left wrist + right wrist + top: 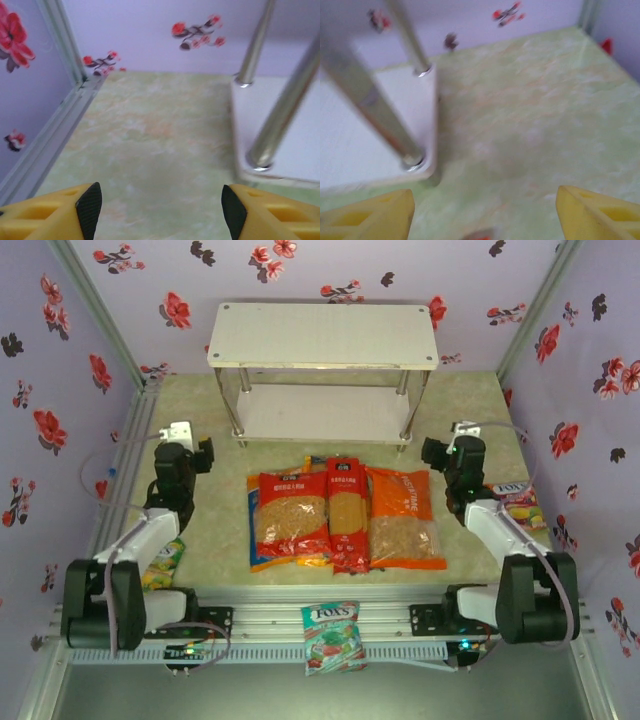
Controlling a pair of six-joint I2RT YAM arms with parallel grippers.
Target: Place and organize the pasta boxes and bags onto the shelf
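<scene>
The two-tier shelf (pixel 322 335) stands at the back of the table with both white boards bare. The pasta lies in a pile in front of it: a red bag (pixel 292 515) on the left, a red spaghetti box (pixel 347 510) in the middle, an orange bag (pixel 403 518) on the right. A blue bag's edge (pixel 252 535) pokes out under the red bag. My left gripper (pixel 205 454) is open left of the pile, holding nothing, facing the shelf's left legs (pixel 280 115). My right gripper (pixel 431 452) is open right of the pile, near the shelf's right corner (pixel 415 160).
FOX'S candy bags lie by the front rail (pixel 333 635), beside the right arm (pixel 520 502) and beside the left arm (pixel 165 562). Floral walls close in the table on three sides. Bare marbled tabletop (pixel 150 135) lies ahead of the left gripper.
</scene>
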